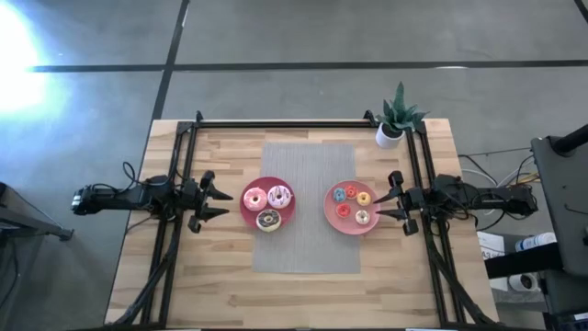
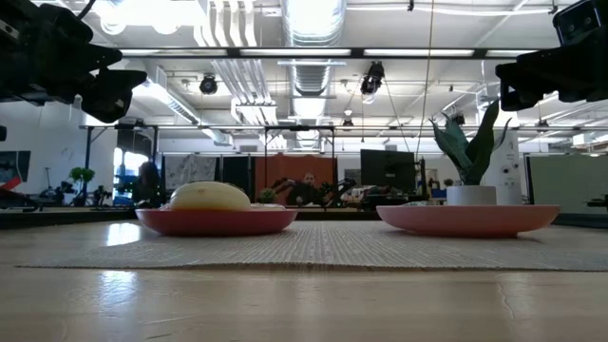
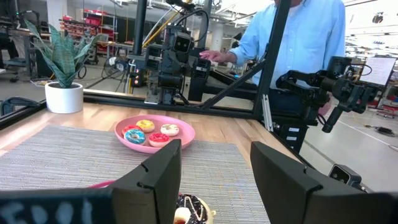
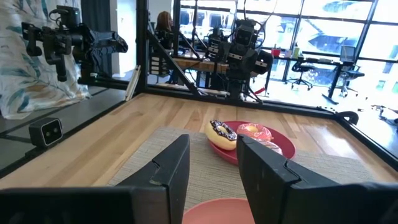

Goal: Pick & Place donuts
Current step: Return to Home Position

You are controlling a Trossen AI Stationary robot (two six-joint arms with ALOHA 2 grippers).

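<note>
both grippers, left (image 1: 220,202) and right (image 1: 384,203), hover open beside round pink plates (image 1: 284,217) of small ring donuts (image 1: 254,198) on a woven grey mat (image 1: 308,248); no legible writing

Grey floor (image 1: 322,37) with dark seams, ceiling ducts (image 2: 313,24), large windows (image 4: 323,25), office chairs (image 4: 339,78).

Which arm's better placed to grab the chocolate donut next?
Left, probably. The left gripper sits open beside the plate holding the chocolate donut, facing it. The right gripper waits by the other plate, across the mat.
</note>
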